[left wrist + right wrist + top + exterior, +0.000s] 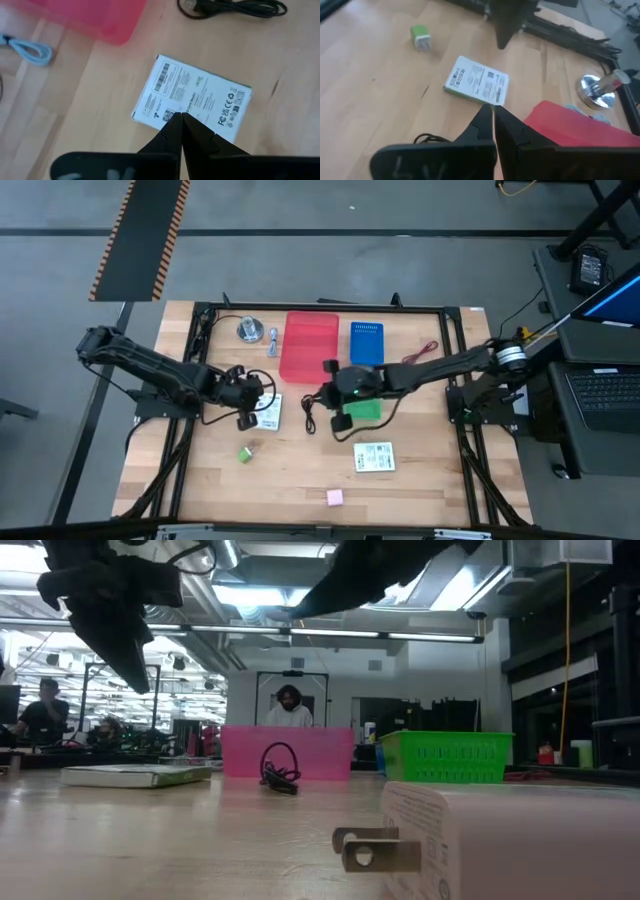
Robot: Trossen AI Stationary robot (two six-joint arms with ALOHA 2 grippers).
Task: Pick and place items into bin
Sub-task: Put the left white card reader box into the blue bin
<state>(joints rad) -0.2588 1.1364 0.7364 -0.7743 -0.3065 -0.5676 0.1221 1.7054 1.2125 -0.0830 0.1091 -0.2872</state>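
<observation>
My left gripper is shut and hovers above a white printed packet that lies flat on the table. My right gripper is shut too, raised over a coiled black cable next to a small green bin. A second packet, a green block, a pink block, a red cable and a silver-blue piece lie apart on the wood. The low view shows both grippers well above the tabletop.
A red bin and a blue bin stand at the far side, with a round silver disc to their left. A black frame rail borders the table. People sit in the room behind.
</observation>
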